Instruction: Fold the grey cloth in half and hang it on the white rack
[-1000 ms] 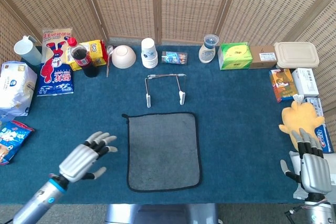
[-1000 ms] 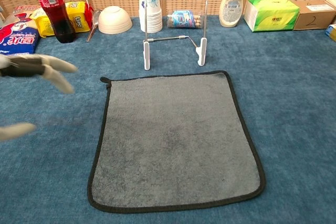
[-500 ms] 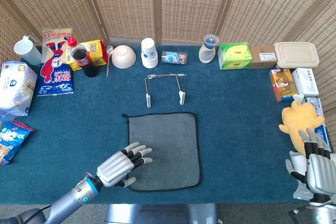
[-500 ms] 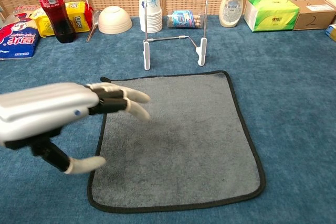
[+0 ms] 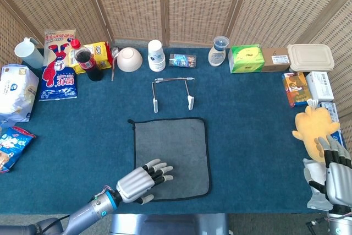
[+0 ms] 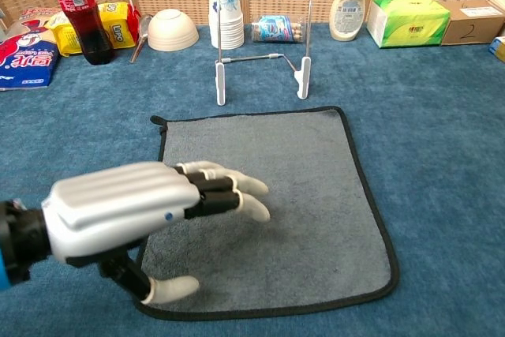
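The grey cloth (image 5: 170,155) (image 6: 292,187) lies flat and unfolded on the blue table, black-edged, just in front of the white rack (image 5: 172,93) (image 6: 261,45). My left hand (image 5: 144,181) (image 6: 150,215) hovers over the cloth's near left corner, fingers spread and pointing right, holding nothing. Whether it touches the cloth is unclear. My right hand (image 5: 336,173) is at the table's far right edge, away from the cloth, fingers apart and empty; the chest view does not show it.
Along the back stand a cola bottle (image 5: 83,59), a bowl (image 5: 129,59), stacked paper cups (image 5: 156,55), a detergent bottle (image 5: 218,51), a green tissue box (image 5: 246,58) and boxes. Snack bags (image 5: 17,92) line the left edge. A yellow plush toy (image 5: 312,127) lies near my right hand.
My left hand has swept from the bare table left of the cloth rightward and nearer, ending over the cloth's near left corner. My right hand has drifted slightly right.
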